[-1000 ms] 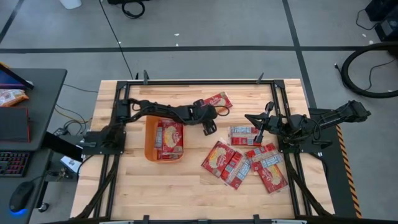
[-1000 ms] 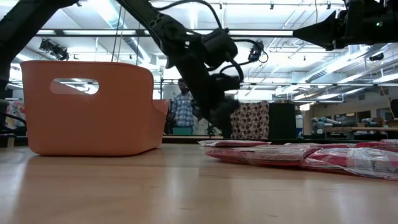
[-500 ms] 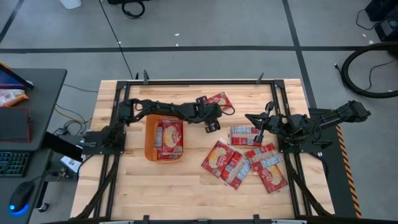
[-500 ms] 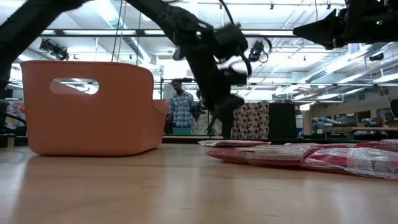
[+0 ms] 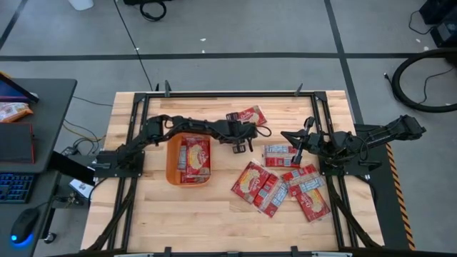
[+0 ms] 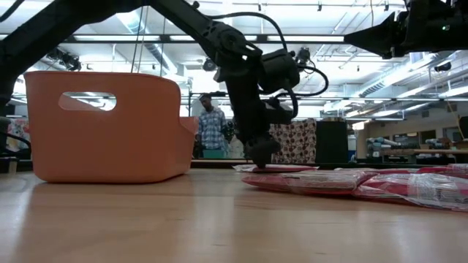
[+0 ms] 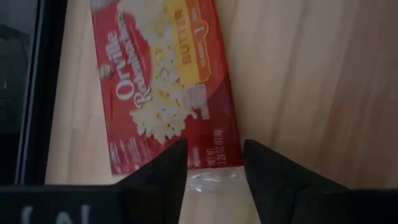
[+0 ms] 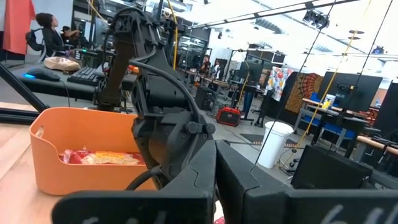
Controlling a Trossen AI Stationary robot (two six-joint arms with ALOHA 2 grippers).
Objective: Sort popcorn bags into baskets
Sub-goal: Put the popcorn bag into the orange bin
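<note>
The orange basket [image 5: 170,160] sits left of centre with red popcorn bags [image 5: 194,158] lying in it. One red popcorn bag [image 5: 251,115] lies flat near the table's far edge. My left gripper [image 5: 240,130] is open and points down over that bag's near end; in the left wrist view the gripper [image 7: 214,155] has a finger on each side of the bag's [image 7: 161,87] clear end seal. My right gripper [image 5: 297,151] is shut and waits in the air above the right-hand bags. My left gripper comes down from above at the end seal [image 7: 214,177] of the far bag, fingers spread across the bag's width. In the low view its fingertips [image 6: 261,162] are at the height of the bag, which lies flat on the table. I cannot tell whether they touch it.
Several more popcorn bags [image 5: 278,185] lie overlapping on the table's right half, and one [image 5: 277,153] lies under the right gripper. The basket [image 6: 110,139] stands tall on the low view's left. Bare wood lies near the front edge. A person stands in the room beyond.
My left gripper has dropped from above the table down to the far popcorn bag, tipping to point more steeply downward. The bag and the basket have stayed where they were.
</note>
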